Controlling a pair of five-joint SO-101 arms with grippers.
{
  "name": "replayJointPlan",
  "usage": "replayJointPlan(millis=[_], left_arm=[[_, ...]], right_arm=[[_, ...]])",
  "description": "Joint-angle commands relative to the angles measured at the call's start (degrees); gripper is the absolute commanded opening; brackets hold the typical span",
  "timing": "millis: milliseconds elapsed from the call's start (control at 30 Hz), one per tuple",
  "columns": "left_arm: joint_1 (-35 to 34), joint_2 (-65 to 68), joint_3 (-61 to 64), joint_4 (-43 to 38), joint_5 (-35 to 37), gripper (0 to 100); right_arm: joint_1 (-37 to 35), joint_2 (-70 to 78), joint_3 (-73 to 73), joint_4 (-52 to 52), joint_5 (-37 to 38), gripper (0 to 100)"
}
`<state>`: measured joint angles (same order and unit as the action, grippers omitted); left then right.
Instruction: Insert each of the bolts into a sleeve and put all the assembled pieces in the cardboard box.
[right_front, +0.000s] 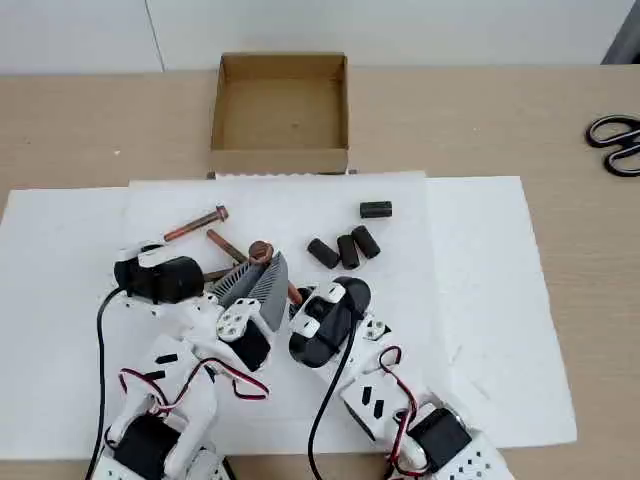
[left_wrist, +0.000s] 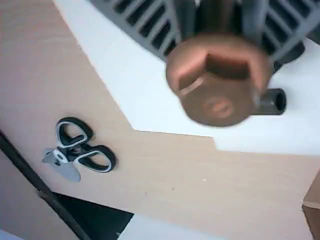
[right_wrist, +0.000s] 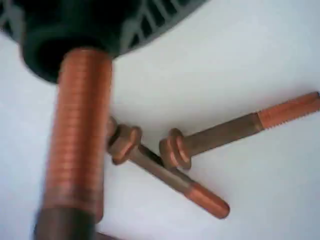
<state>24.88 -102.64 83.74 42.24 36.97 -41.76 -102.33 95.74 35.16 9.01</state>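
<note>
Insertion step: bolt (right_wrist: 80, 125) tip inside sleeve (right_wrist: 35, 55) mouth.
Left tool (right_front: 262, 268) clamped on bolt, right tool (right_wrist: 100, 20) clamped on sleeve; next push wants both lined up straight, I reckon.

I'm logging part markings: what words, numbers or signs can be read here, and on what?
No text can be read.
Bolt: a faint stamp on its head, too blurred to read.
Cardboard box, sleeves, scissors: no print shows.

Workbench: wood table (right_front: 480, 120), scissors (right_front: 615, 143).
</note>
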Motion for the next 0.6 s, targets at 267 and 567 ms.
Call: replayJointPlan(millis=[267,567], left_arm=[[0.2,-0.5,3.0,-4.4,0.8,1],[1.9,-0.5,3.6,1.1,0.0,1]], right_arm=[[-3.8,-0.9,0.7,-0.1,0.0,0.2],[-3.6,-0.9,0.5,-0.3,0.0,0.2]])
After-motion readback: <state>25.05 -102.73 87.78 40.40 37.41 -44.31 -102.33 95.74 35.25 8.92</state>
